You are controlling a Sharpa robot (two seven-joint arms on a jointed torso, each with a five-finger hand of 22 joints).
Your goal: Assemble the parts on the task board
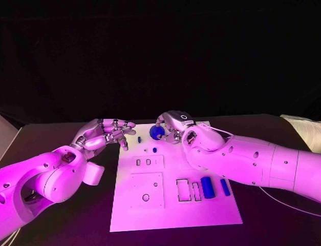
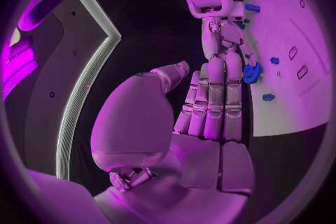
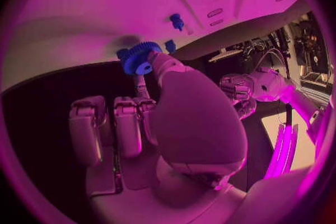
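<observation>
My right hand [image 1: 178, 127] pinches a blue toothed gear [image 1: 157, 132] between thumb and finger, just over the far edge of the white task board [image 1: 175, 210]. In the right wrist view the gear [image 3: 142, 57] sits at the fingertips, close to a small blue peg [image 3: 170, 46] on the board [image 3: 105, 5]. A second small peg [image 1: 154, 150] stands a little nearer on the board. My left hand [image 1: 105, 134] hovers at the board's far left corner, fingers extended and holding nothing. The left wrist view shows its straight fingers [image 2: 213, 95] pointing at the gear [image 2: 252, 73].
Two blue oblong parts [image 1: 207, 187] [image 1: 225, 187] lie on the board's right side beside rectangular slots [image 1: 184, 189]. A square recessed panel with a round hole [image 1: 146, 197] is at the board's left. Black table surrounds the board.
</observation>
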